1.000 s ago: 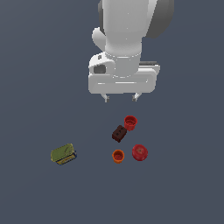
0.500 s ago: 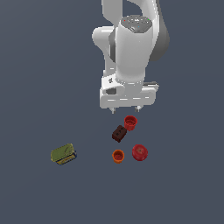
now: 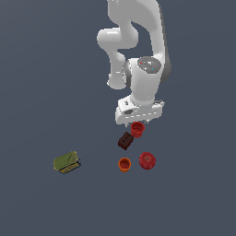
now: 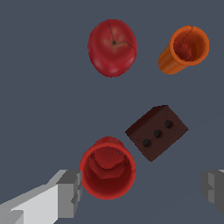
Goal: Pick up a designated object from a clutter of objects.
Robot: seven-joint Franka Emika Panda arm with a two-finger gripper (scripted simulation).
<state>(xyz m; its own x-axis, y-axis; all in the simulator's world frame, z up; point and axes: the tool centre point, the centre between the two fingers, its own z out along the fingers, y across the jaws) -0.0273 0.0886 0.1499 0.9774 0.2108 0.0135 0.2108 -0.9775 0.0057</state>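
Lower now — fingers (image 4: 70, 192) (spread) beside red cup (image 4: 107, 168)

High distant exterior view, close downward wrist view, shared red cup (image 3: 137, 129) (image 4: 107, 168).

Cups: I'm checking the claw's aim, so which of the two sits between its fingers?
The red cup, the larger one beside the brown block; the orange cup stands farther off, near the apple.

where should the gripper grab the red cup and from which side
Grip the red cup across its rim, coming straight down from above: it stands upright, mouth open upward. The gripper is open and off-centre, one finger beside the rim. The brown block sits close, so a finger has to fit between them.
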